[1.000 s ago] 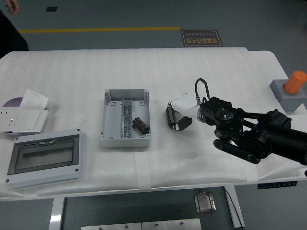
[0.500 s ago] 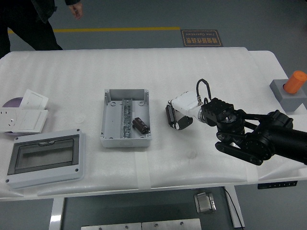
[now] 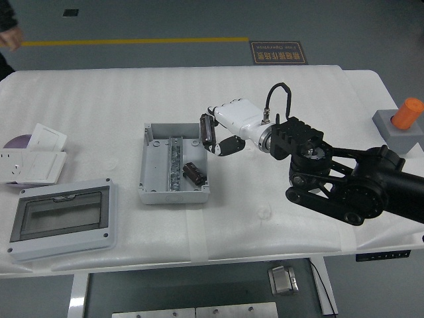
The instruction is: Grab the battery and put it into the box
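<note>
The open grey box (image 3: 150,156) stands left of the table's middle. A small dark cylindrical battery (image 3: 194,172) lies inside it near its right wall. My right hand (image 3: 217,137), white with black fingers, reaches in from the right and hovers at the box's upper right corner, above and right of the battery. Its fingers (image 3: 207,131) hold a second dark battery. The left arm is out of view.
A grey enclosure with a clear lid (image 3: 61,222) sits at the front left. White socket plates (image 3: 34,159) and a purple disc (image 3: 16,141) lie at the left edge. An orange cylinder (image 3: 406,113) stands in a grey block (image 3: 397,133) at the far right. A person's hand (image 3: 9,36) shows at the top left.
My right hand has moved left and up, from right of the box to its upper right corner. One battery has stayed in the box. The person at the far left has shifted.
</note>
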Controlling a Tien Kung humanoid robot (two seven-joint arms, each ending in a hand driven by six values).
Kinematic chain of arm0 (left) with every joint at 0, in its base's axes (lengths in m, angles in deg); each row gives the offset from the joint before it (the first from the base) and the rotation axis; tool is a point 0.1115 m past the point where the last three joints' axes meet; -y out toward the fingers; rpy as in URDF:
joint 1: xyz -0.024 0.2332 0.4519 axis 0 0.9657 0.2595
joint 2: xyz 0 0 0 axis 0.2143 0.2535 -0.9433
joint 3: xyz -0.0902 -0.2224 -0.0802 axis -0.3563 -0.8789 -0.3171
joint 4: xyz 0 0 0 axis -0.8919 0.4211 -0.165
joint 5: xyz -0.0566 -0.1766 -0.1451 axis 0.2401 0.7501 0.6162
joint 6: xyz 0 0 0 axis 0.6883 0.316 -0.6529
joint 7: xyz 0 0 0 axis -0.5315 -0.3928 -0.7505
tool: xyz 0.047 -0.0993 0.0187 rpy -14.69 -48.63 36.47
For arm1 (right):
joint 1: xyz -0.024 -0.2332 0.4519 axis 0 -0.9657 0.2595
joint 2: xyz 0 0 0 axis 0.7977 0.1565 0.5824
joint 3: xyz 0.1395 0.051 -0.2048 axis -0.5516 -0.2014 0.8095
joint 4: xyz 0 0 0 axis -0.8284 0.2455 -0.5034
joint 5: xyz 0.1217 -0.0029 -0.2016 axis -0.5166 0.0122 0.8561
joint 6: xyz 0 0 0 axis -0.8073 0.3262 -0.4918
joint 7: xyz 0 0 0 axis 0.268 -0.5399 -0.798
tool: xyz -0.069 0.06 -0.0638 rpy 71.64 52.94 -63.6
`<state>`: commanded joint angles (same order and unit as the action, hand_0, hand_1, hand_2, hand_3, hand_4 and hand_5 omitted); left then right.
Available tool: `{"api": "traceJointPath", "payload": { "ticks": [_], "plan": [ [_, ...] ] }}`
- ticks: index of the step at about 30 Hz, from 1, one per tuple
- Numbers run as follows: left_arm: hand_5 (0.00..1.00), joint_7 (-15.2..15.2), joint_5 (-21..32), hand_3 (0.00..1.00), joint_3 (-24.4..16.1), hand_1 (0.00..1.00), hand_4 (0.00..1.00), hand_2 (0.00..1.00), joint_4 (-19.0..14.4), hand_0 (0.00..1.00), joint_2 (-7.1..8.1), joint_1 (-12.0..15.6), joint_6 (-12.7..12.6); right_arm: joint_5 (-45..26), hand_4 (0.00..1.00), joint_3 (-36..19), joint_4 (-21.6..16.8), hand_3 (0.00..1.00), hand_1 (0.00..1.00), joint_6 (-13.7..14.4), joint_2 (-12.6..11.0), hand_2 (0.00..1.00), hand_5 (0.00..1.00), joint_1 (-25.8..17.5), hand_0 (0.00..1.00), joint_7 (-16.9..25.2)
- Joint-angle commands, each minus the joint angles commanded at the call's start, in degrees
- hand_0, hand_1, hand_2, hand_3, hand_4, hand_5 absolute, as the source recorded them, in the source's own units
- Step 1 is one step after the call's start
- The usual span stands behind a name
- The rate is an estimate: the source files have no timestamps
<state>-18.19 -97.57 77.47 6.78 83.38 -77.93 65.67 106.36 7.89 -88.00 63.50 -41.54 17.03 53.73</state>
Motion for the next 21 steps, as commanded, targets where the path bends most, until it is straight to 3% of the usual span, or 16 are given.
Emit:
{"api": "traceJointPath", "payload": {
  "ticks": [1, 2, 7, 8, 13, 14, 21],
  "plan": [
    [0.569, -0.02, 0.17, 0.599, 0.16, 0.694, 0.515, 0.518, 0.05, 0.682, -0.02, 0.06, 0.02, 0.05, 0.609, -0.53, -0.38, 0.681, 0.603, 0.29, 0.62, 0.603, 0.429, -0.45, 0.771, -0.01],
    [0.569, -0.04, 0.38, 0.599, 0.37, 0.694, 0.515, 0.518, 0.11, 0.682, -0.04, 0.12, 0.04, 0.29, 0.613, -0.99, -0.65, 0.758, 0.628, 0.66, 1.4, 0.656, 0.431, -1.01, 0.779, -0.01],
    [0.569, 0.23, 1.23, 0.599, 0.98, 0.694, 0.515, 0.518, 0.43, 0.682, -0.18, 0.4, -0.02, 2.35, 0.613, -1.3, -0.8, 0.758, 0.628, 1.64, 4.58, 0.656, 0.431, -3.56, 0.779, -0.29],
    [0.567, 0.27, 1.34, 0.598, 1.04, 0.694, 0.514, 0.517, 0.47, 0.682, -0.21, 0.43, -0.03, 2.69, 0.817, -1.11, -0.77, 0.998, 0.771, 1.71, 4.96, 0.893, 0.555, -3.94, 0.865, -0.37],
    [0.567, 0.31, 1.7, 0.598, 1.32, 0.694, 0.514, 0.517, 0.55, 0.682, -0.3, 0.58, -0.07, 3.59, 0.817, 0.04, -0.11, 0.998, 0.771, 2.06, 6.24, 0.893, 0.555, -5.3, 0.865, -0.53],
    [0.566, 0.29, 1.65, 0.6, 1.32, 0.694, 0.515, 0.516, 0.54, 0.681, -0.32, 0.6, -0.15, 3.65, 0.85, 0.36, 0.19, 0.998, 0.841, 2.06, 6.49, 0.972, 0.552, -5.61, 0.927, -0.56],
    [0.564, 0.07, 1.65, 0.601, 1.46, 0.694, 0.515, 0.514, 0.48, 0.681, -0.32, 0.65, -0.26, 3.0, 0.873, 1.09, 1.84, 0.998, 0.853, 1.96, 6.99, 0.977, 0.562, -6.99, 0.941, -0.5]
  ]
}}
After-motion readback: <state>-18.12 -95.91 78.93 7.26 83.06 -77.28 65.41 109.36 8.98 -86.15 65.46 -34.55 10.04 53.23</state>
